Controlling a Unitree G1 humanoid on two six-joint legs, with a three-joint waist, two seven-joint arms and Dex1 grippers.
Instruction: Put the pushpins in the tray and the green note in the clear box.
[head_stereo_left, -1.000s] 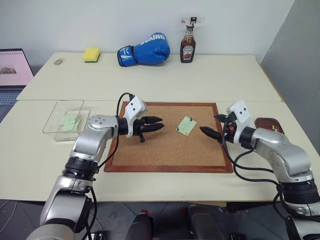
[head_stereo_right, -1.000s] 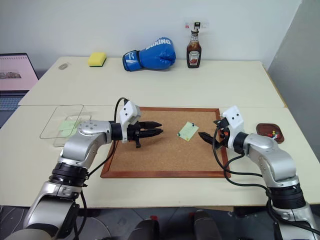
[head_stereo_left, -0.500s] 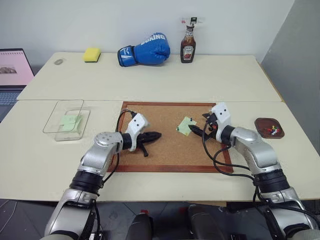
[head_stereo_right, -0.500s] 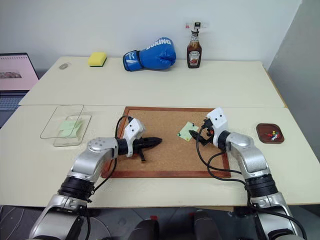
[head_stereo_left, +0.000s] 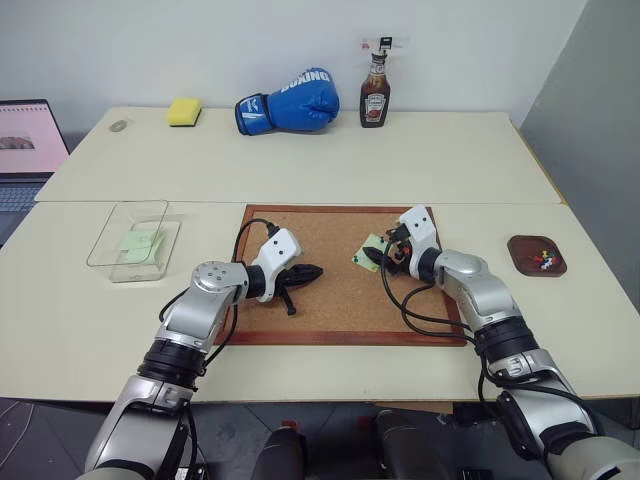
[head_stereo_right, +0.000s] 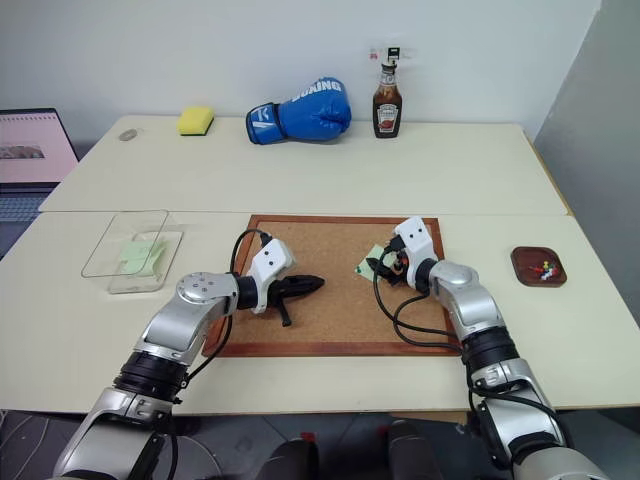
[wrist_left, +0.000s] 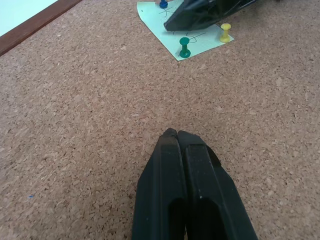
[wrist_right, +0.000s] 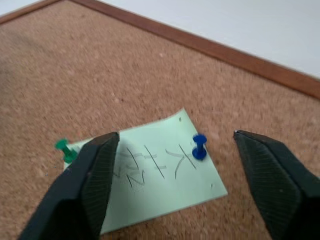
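The green note (wrist_right: 155, 185) lies on the corkboard (head_stereo_left: 330, 300) toward its far right corner, pinned by blue (wrist_right: 199, 146), green (wrist_right: 63, 147) and yellow (wrist_left: 225, 31) pushpins. The right hand (wrist_right: 175, 175) hovers over it, fingers wide apart astride the blue pin. The left hand (wrist_left: 181, 137), fingers pressed together, rests mid-board over bare cork. The tray (head_stereo_left: 536, 254) sits near the tabletop's right edge, the clear box (head_stereo_left: 128, 240) toward the left.
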